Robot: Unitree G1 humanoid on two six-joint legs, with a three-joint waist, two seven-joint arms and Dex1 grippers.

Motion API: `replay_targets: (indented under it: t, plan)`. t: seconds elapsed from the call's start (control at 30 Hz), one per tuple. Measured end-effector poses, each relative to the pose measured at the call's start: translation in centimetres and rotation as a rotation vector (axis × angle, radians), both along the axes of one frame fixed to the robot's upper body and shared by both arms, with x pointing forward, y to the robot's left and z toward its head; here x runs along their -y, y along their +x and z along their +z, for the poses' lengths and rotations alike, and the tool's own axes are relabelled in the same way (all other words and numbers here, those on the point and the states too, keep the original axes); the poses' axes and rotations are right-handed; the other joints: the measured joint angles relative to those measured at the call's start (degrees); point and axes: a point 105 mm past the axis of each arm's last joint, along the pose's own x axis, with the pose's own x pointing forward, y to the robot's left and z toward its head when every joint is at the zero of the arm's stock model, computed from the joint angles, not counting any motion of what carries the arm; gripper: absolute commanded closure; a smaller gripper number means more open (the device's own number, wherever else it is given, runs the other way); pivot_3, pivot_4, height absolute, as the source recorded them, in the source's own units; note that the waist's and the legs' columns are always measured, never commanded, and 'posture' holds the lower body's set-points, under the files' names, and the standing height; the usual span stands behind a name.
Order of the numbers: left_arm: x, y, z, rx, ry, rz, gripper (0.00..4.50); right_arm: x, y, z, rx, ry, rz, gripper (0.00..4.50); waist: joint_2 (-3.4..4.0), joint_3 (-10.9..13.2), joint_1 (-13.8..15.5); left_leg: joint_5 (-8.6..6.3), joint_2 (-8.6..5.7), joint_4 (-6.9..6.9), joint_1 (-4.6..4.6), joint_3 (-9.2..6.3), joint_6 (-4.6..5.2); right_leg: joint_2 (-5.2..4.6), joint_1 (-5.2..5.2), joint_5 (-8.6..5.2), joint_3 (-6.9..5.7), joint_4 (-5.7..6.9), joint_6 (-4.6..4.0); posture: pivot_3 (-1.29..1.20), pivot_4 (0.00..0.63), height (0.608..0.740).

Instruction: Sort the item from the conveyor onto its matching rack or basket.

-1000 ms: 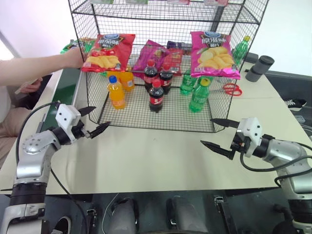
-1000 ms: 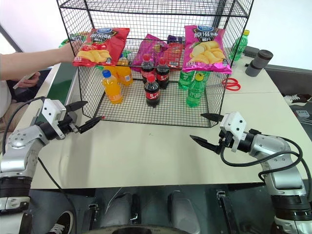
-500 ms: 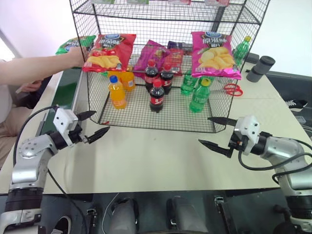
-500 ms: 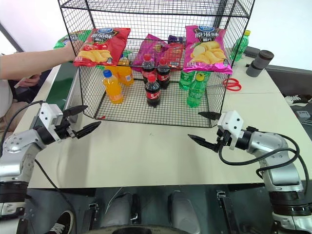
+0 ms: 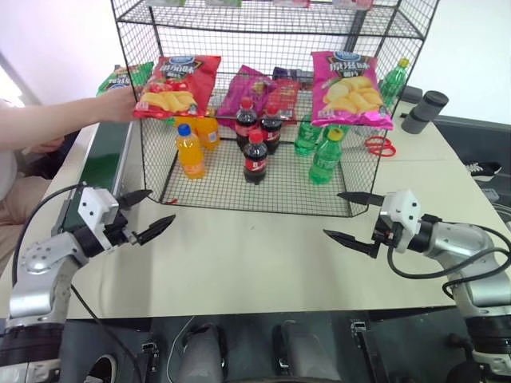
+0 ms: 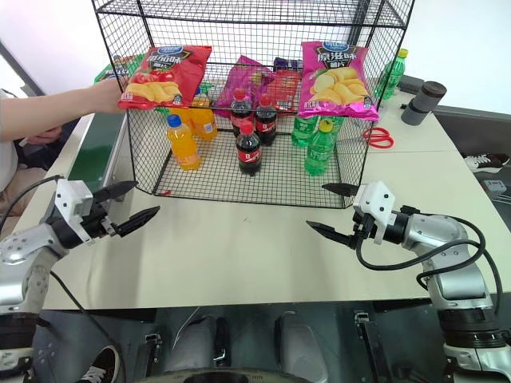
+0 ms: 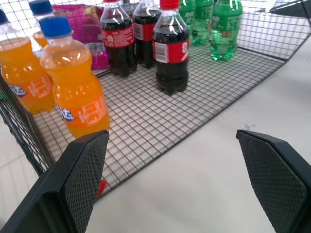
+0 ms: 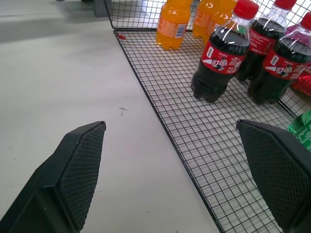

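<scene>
The item, a green crisp bag (image 5: 120, 77), shows partly at the rack's left side, over the far end of the conveyor (image 5: 104, 155). A person's hand (image 5: 120, 102) is at it; I cannot tell whether it rests on the belt. The rack (image 5: 263, 32) stands on the table ahead. My left gripper (image 5: 162, 205) hangs open and empty over the table's near left, beside the belt and in front of the rack's left corner. My right gripper (image 5: 332, 214) is open and empty near the rack's front right corner. Both point inward.
A red crisp bag (image 5: 176, 84) and a magenta one (image 5: 350, 80) hang at the rack's middle tier. Orange (image 7: 75, 87), cola (image 7: 171, 48) and green bottles (image 5: 326, 155) stand on its bottom tier. Red scissors (image 5: 381, 146) and a grey cylinder (image 5: 425, 112) lie at the far right.
My left gripper has drawn back toward the table's near left edge, still open. The right gripper has stayed put. The person's arm still reaches to the rack's left side.
</scene>
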Motion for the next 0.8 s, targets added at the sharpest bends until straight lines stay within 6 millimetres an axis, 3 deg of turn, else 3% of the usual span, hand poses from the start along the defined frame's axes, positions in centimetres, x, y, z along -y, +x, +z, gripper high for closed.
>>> replay_targets:
  t: [0.63,0.8]
  plan:
    - [-0.9,0.1,1.1,0.046,0.001,0.058,0.0,-0.9,0.6,0.2,-0.017,0.053,-0.01,0.02,0.0,0.0,0.02,0.0,0.0,0.0,0.0,0.0,0.0,0.0,0.0,0.0,0.0,0.0,0.0,0.0,0.15,0.74]
    - [-2.1,-0.3,0.9,0.088,0.045,0.114,0.0,-2.5,0.9,0.8,-0.029,0.127,0.043,0.02,0.0,0.0,-0.22,0.0,0.01,-0.01,0.01,0.0,0.0,0.01,-0.01,0.0,0.0,0.01,-0.01,0.0,0.15,0.74]
